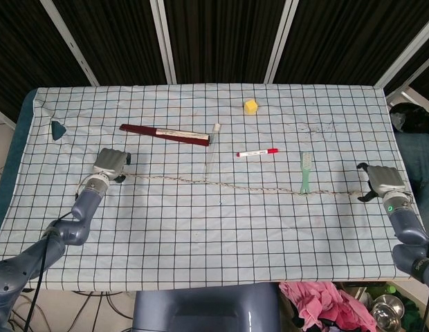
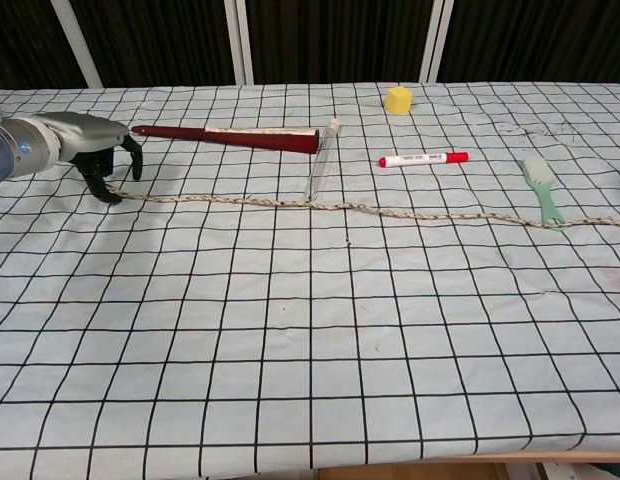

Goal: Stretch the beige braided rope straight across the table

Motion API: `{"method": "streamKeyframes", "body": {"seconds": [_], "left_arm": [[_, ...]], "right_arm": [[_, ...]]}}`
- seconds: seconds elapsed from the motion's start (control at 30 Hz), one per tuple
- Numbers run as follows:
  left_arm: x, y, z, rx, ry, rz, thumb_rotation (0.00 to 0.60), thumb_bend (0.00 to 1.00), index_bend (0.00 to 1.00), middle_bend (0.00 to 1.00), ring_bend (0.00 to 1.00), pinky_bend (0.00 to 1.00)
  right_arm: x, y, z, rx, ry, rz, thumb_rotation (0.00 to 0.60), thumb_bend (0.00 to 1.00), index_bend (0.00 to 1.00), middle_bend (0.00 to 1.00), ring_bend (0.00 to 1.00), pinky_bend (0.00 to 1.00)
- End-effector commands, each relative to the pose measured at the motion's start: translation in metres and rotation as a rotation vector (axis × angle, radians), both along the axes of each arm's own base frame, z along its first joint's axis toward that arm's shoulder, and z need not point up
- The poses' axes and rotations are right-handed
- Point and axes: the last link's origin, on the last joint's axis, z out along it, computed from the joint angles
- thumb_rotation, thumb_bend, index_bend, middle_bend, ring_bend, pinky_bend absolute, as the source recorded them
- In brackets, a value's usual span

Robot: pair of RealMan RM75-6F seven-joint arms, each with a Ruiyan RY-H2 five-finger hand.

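The beige braided rope [image 1: 256, 187] [image 2: 390, 210] lies on the checked cloth in a long, slightly wavy line from left to right. My left hand [image 1: 109, 164] [image 2: 90, 150] is at its left end with fingers spread, one fingertip [image 2: 108, 193] at the rope's tip, holding nothing. At the right end, near the table's right edge, my right hand [image 1: 380, 181] has its fingers apart and the rope tip lies just left of it. The chest view does not show the right hand.
The rope crosses the lower end of a clear tube [image 1: 212, 145] [image 2: 323, 165] and the handle of a green brush [image 1: 306, 173] [image 2: 542, 190]. Behind it lie a dark red stick [image 1: 164, 133], a red marker [image 1: 257, 152] and a yellow cube [image 1: 250, 106]. A teal piece [image 1: 58, 129] sits far left.
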Motion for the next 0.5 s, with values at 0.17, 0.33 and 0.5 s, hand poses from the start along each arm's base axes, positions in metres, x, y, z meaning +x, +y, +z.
{"method": "streamKeyframes", "body": {"seconds": [0.17, 0.33, 0.5], "left_arm": [[0.014, 0.009, 0.02, 0.022, -0.038, 0.026, 0.6, 0.0, 0.06, 0.98, 0.97, 1.0], [0.043, 0.002, 0.044, 0.079, -0.132, -0.032, 0.6, 0.04, 0.17, 0.87, 0.88, 0.94], [0.072, -0.036, 0.079, 0.117, -0.194, -0.126, 0.6, 0.04, 0.17, 0.63, 0.58, 0.73]], "right_arm": [[0.019, -0.001, 0.029, -0.012, -0.032, 0.006, 0.6, 0.01, 0.0, 0.84, 0.99, 0.94], [0.037, 0.001, 0.069, -0.18, -0.051, 0.102, 0.6, 0.03, 0.0, 0.7, 0.87, 0.84], [0.056, 0.026, 0.086, -0.352, -0.14, 0.191, 0.6, 0.05, 0.05, 0.42, 0.57, 0.5]]}}
